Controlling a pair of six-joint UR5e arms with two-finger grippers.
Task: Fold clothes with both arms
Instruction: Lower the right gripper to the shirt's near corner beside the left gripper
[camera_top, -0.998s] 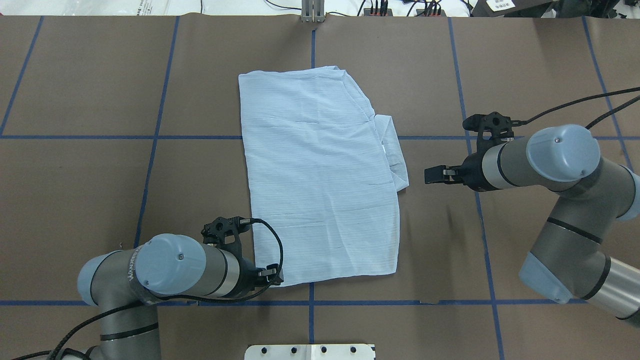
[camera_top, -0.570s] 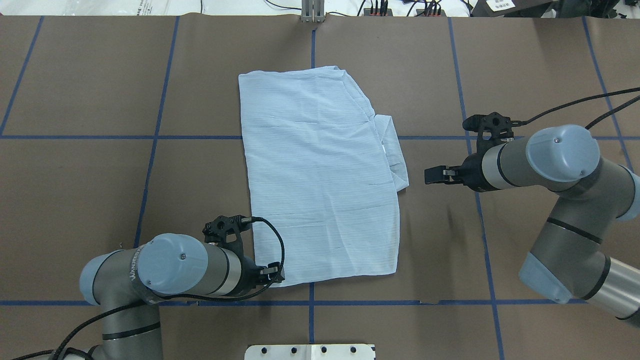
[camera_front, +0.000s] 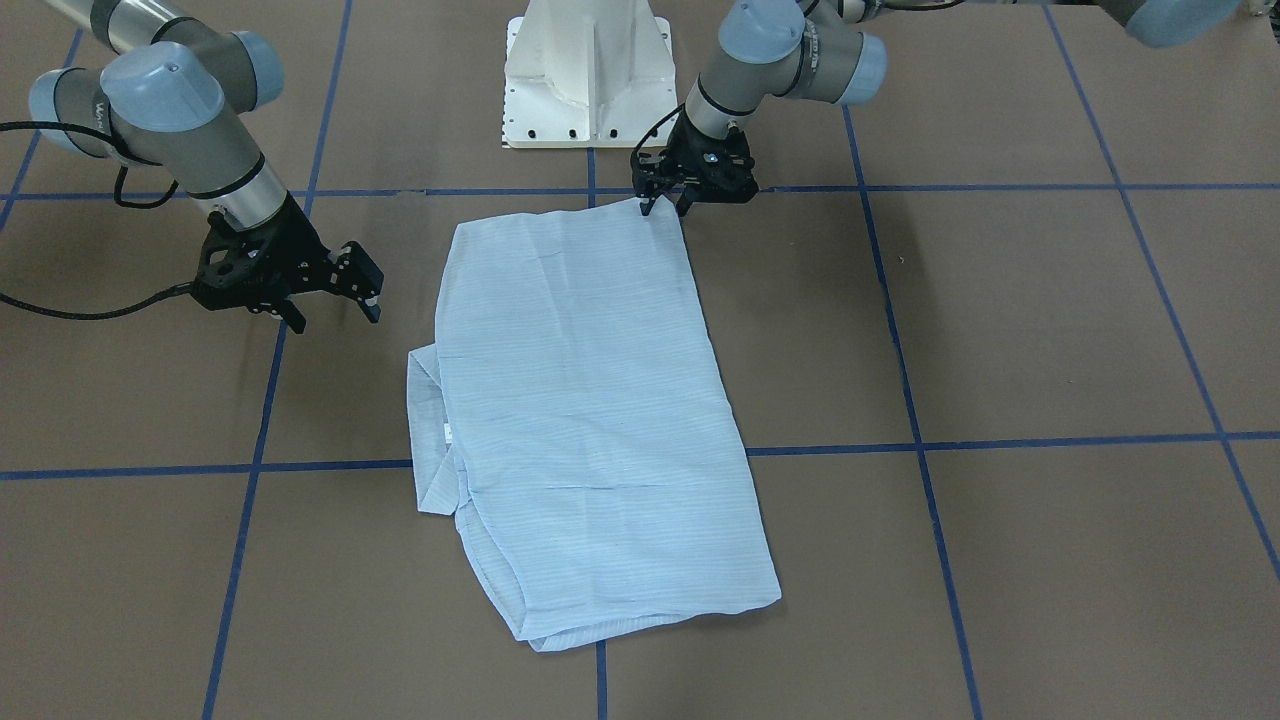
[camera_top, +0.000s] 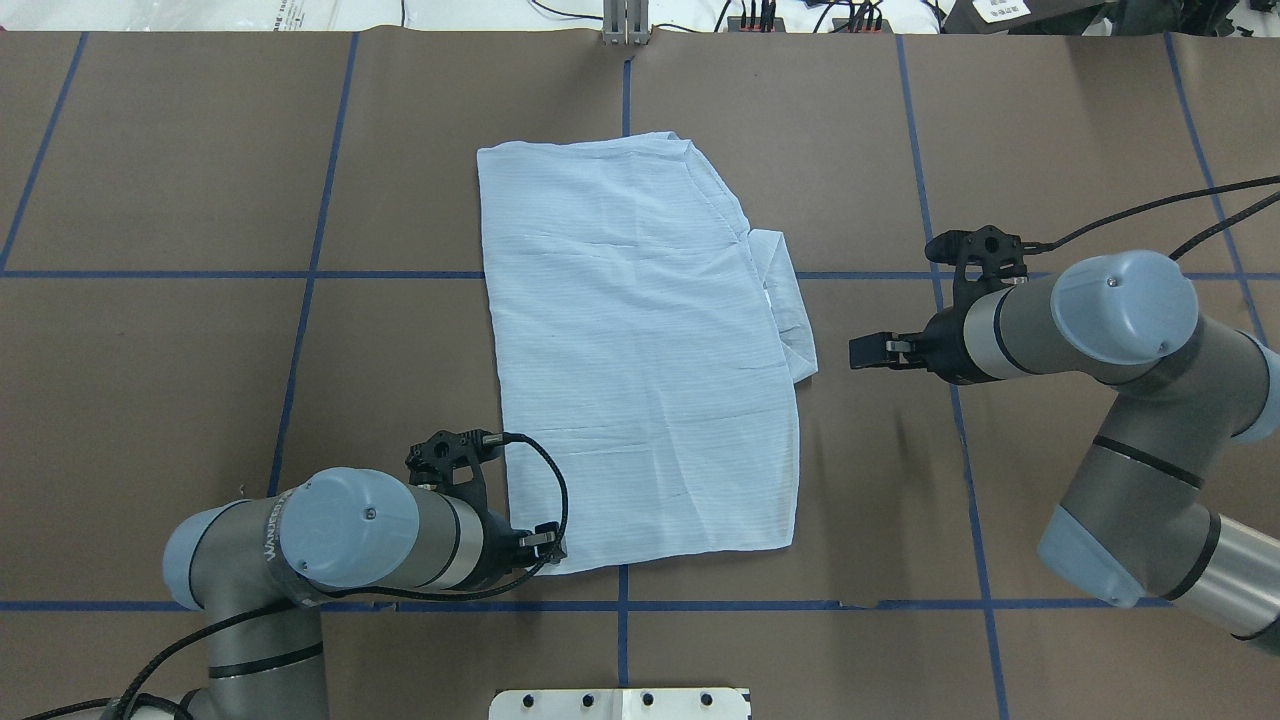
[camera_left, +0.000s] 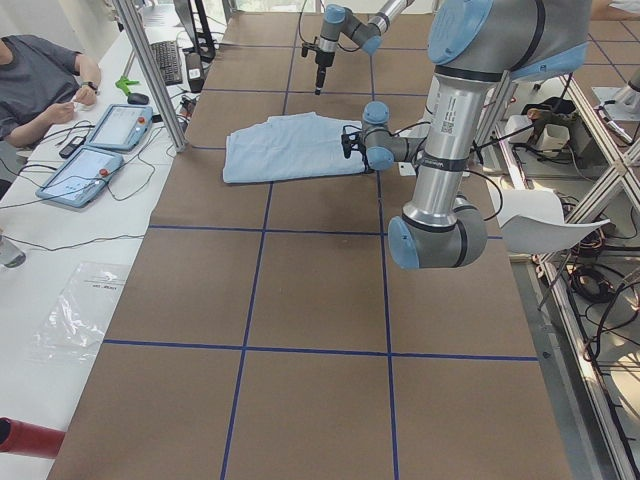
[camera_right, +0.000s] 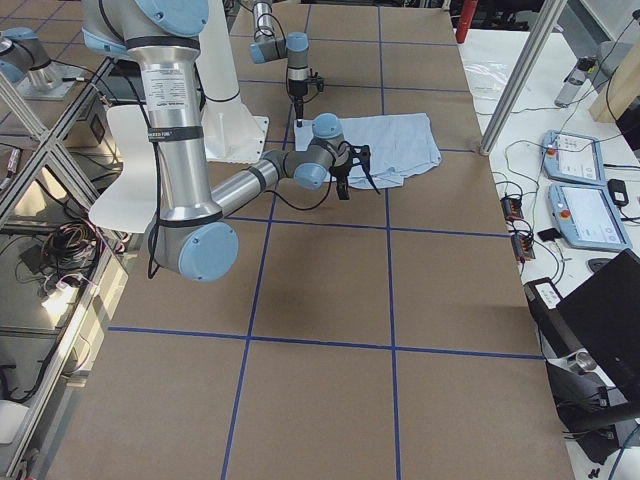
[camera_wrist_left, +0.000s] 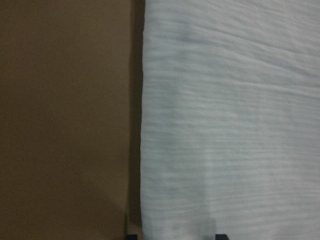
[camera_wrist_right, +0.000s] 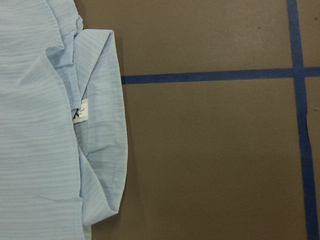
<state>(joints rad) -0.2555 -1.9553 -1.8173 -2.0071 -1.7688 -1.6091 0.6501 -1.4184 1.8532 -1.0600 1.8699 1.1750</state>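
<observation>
Where the front-facing camera looks down, one shirt (camera_front: 590, 420) lies folded flat on the brown worktop (camera_front: 1000, 330), across a blue tape line (camera_front: 1000, 442), with bare surface on every side. The left fingers (camera_front: 650, 205) stand at the corner nearest the white pedestal (camera_front: 590, 70), tips a little apart at the hem. The right fingers (camera_front: 362, 285) hang spread wide, holding nothing, near the collar side and clear of the cloth.

From overhead, two arms show. The left arm (camera_top: 350, 530) carries white lettering that begins "WAND"; the rest is unreadable. The right arm (camera_top: 1110, 310) reaches in, and a strip of bare worktop lies between its fingers and the collar (camera_top: 785, 300).

The exterior left view shows a person (camera_left: 40, 80) seated at a side table, well apart from the shirt.

The exterior right view shows two light blue pendants (camera_right: 580, 215) beyond the worktop's edge.

In the left wrist view, the shirt's straight edge runs up the middle. Two finger tips at the bottom stand open, one on either side of it.

In the right wrist view, one white neck label (camera_wrist_right: 81, 113) reads "3".
</observation>
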